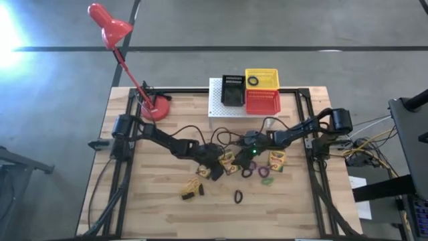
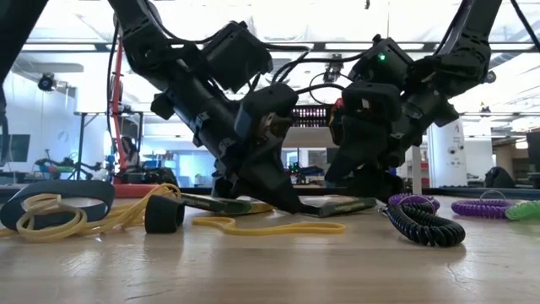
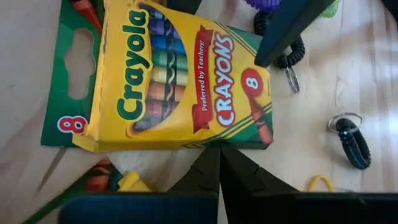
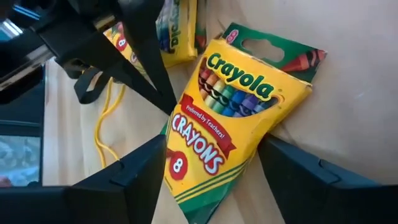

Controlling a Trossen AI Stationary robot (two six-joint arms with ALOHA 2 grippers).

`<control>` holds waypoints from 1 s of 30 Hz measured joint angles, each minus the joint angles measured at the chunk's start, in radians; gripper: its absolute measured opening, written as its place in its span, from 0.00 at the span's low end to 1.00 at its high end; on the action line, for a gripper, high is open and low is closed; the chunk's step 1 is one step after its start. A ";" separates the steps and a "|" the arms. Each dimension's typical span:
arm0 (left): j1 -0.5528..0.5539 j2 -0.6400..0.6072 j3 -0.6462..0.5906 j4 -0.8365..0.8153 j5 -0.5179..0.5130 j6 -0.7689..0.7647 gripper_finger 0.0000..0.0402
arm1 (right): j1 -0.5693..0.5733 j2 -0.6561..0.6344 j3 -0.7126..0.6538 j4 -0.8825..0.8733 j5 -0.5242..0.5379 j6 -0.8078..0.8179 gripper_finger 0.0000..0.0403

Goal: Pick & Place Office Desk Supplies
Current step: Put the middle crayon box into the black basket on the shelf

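Both grippers meet at the table's middle over one yellow-and-green crayon box [image 1: 231, 161] [image 4: 230, 124]. My right gripper [image 4: 214, 180] has its fingers on either side of the box's "8" end. My left gripper [image 3: 219, 163] is shut, its tips at the box's long edge. A second crayon box [image 1: 276, 159] lies flat to the right, and a third [image 4: 177, 31] lies just left of the held one. Purple rings [image 1: 247, 173], a green ring [image 1: 267, 181] and a black coil ring [image 1: 238, 196] lie nearer the near edge. The yellowish rubber-band tangle [image 1: 192, 189] with its black piece lies to their left. My left gripper touches the crayon box's long side edge [image 3: 219, 142] with its shut fingertips, slanting down from the table's left. My right gripper pinches the box's lower "8" end [image 4: 186, 165] between its two fingers, across its width, slanting down from the right. The box wall [image 4: 273, 124] bends in beside one finger. The box stays low at the table [image 2: 337, 205].
A red desk lamp [image 1: 114, 33] stands at the far left. At the far edge, the white perforated stand [image 1: 217, 107] carries black [image 1: 232, 90], yellow [image 1: 261, 78] and red [image 1: 262, 102] baskets. Cables trail near both arms. Bare wood lies along the near edge.
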 joint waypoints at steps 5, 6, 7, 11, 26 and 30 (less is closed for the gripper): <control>0.000 0.003 -0.004 0.056 -0.026 -0.003 0.01 | 0.000 -0.058 0.003 -0.016 0.072 -0.035 0.55; 0.000 0.005 -0.004 0.068 -0.031 -0.003 0.01 | 0.000 -0.058 0.002 -0.029 0.088 -0.041 0.53; 0.001 0.006 0.000 0.074 -0.036 -0.004 0.01 | 0.000 -0.056 0.001 -0.042 0.101 -0.045 0.51; 0.002 0.009 0.015 0.079 -0.058 0.000 0.01 | 0.000 -0.054 0.000 -0.042 0.135 -0.051 0.41; 0.008 -0.005 0.028 0.070 -0.128 0.009 0.01 | 0.005 -0.075 -0.041 -0.077 0.266 -0.070 0.05; 0.014 -0.070 0.028 -0.022 -0.149 0.009 0.01 | 0.011 -0.128 -0.091 -0.075 0.309 -0.058 0.03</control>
